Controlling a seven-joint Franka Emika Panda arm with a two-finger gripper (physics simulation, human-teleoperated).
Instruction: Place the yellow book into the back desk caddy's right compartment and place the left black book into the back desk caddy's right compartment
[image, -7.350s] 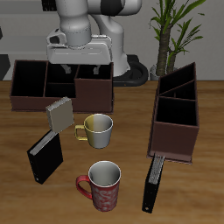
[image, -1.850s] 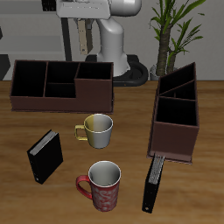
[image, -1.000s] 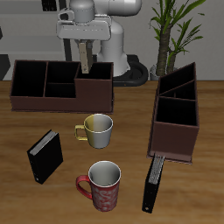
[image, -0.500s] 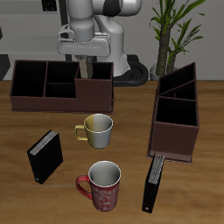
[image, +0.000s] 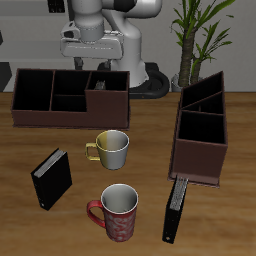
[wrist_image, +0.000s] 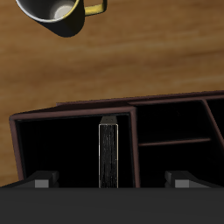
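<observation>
The yellow book stands on edge inside the right compartment of the back desk caddy; only its top edge shows in the exterior view. My gripper hangs just above that compartment, open and empty. In the wrist view its fingertips are spread wide on either side of the book, and the gripper is clear of it. The left black book stands on the left of the table, in front of the back caddy.
A brown caddy with slanted dividers stands beside the plant. A second black book leans near the front. A yellow-handled mug and a red mug stand mid-table.
The gripper lowered the yellow book into the right compartment, let go and rose slightly. The book now stands in the compartment on its own.
</observation>
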